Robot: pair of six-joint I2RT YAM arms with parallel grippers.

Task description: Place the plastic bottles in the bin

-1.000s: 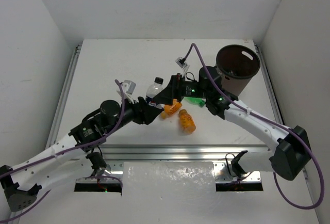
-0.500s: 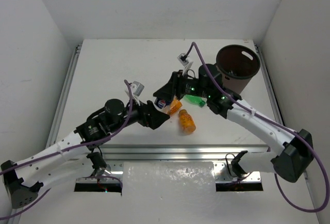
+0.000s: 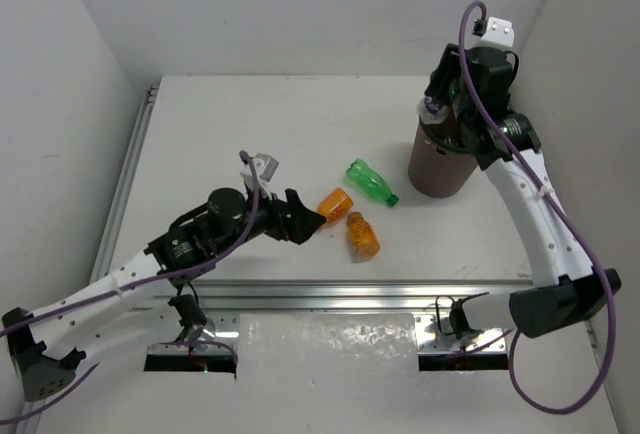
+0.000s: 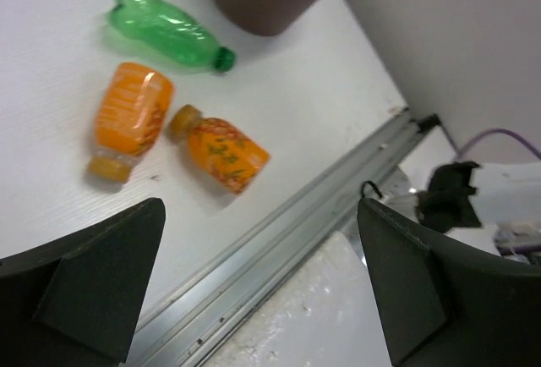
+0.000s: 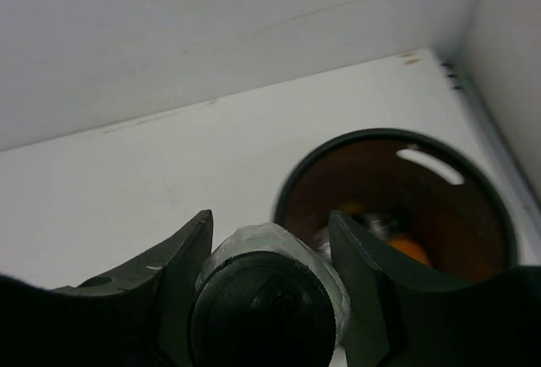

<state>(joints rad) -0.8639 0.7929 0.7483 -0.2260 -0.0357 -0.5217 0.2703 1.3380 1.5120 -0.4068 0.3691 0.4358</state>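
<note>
no writing can be read; in the left wrist view's upper left, the left orange bottle (image 4: 131,117) and the right orange bottle (image 4: 224,154) show only blurred label patterns.

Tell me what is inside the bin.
In the right wrist view, an orange bottle lies low inside the bin, with blurred shapes beside it. The clear bottle held by the right gripper covers the near part of the inside.

A matte white table (image 3: 250,134) stands boxed in by 3 plain white panels: a back wall (image 3: 300,14), a left wall (image 3: 50,104) and a right wall (image 3: 590,64). The light is soft and even, leaving only faint shadows. A silver metal rail (image 3: 330,292) runs along the table's near edge, and another rail (image 3: 128,184) lines its left side.
</note>
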